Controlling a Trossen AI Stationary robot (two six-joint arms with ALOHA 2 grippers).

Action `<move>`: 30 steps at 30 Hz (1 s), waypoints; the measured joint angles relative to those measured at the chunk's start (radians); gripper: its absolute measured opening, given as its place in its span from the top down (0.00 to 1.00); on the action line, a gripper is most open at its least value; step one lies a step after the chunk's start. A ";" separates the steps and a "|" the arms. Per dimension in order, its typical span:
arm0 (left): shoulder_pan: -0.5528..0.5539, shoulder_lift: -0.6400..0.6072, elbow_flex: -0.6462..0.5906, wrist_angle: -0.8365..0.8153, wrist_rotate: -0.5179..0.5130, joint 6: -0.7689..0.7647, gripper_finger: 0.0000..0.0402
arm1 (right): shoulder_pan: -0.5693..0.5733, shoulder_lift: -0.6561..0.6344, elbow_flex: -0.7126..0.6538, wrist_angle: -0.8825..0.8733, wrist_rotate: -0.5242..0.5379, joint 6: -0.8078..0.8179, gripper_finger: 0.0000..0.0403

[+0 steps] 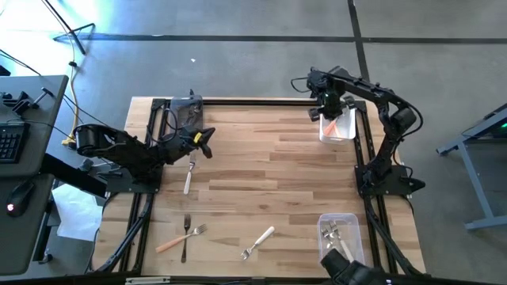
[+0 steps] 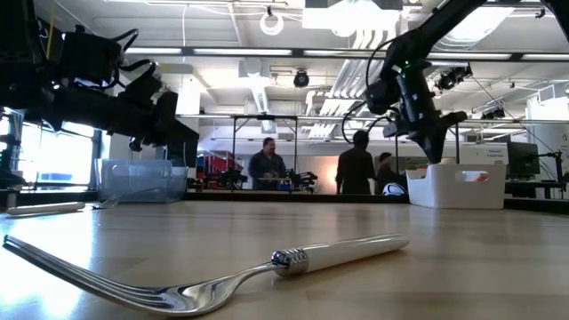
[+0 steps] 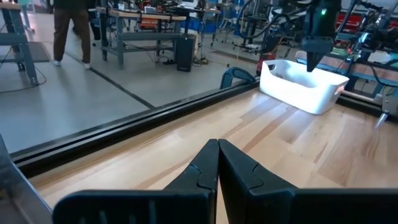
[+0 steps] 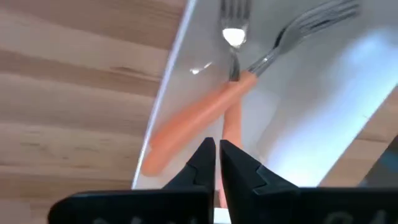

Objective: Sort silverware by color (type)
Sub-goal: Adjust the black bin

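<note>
ITEM: silverware, small forks with metal tines and thin coloured handles.

Location: Two salmon-orange forks (image 4: 205,112) are lying crossed inside the white bin (image 1: 339,134) at the far right of the bench (image 1: 269,170). A clear bin (image 1: 339,231) near the front right is holding a few forks (image 1: 333,231) whose handle colour cannot be told. Still loose on the wood: a white-handled fork (image 1: 188,176) near the left arm, a second white-handled fork (image 1: 258,242) at the front centre, an orange-handled fork (image 1: 179,238) and a dark-handled fork (image 1: 185,237) crossing each other at the front left.

Handling: Judged light, stiff and not fragile. Each is lying flat and low, and the glossy handle and polished tines are likely slippery. The best hold is probably across the handle near its middle, tool coming straight down; the crossing pair would want the upper piece lifted first.

Tools: The right tool (image 4: 214,163) is hovering over the white bin with its fingers together and nothing between them. The left tool (image 1: 206,141) is waiting low at the far left, fingers pressed together, empty.

Surface: Pale wood planks, smooth, framed by black rails (image 1: 364,158); a grey bin (image 1: 187,112) is sitting at the far left corner.

Room: An open workshop with concrete floor, benches and bright ceiling lights; people (image 2: 356,164) are standing well behind.
</note>
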 joint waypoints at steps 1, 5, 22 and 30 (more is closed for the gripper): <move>0.000 0.000 0.000 -0.004 0.002 0.000 1.00 | 0.000 -0.001 0.000 -0.007 -0.003 -0.007 0.99; 0.000 0.000 0.000 -0.011 0.002 0.027 1.00 | 0.005 -0.027 0.001 -0.082 -0.045 -0.033 0.99; 0.000 -0.001 0.005 -0.174 0.125 0.097 1.00 | 0.275 -0.543 -0.413 0.976 -0.019 -0.239 1.00; -0.043 -0.008 0.124 -0.374 0.192 0.105 1.00 | 0.448 -0.635 -0.744 1.658 -0.054 -0.349 1.00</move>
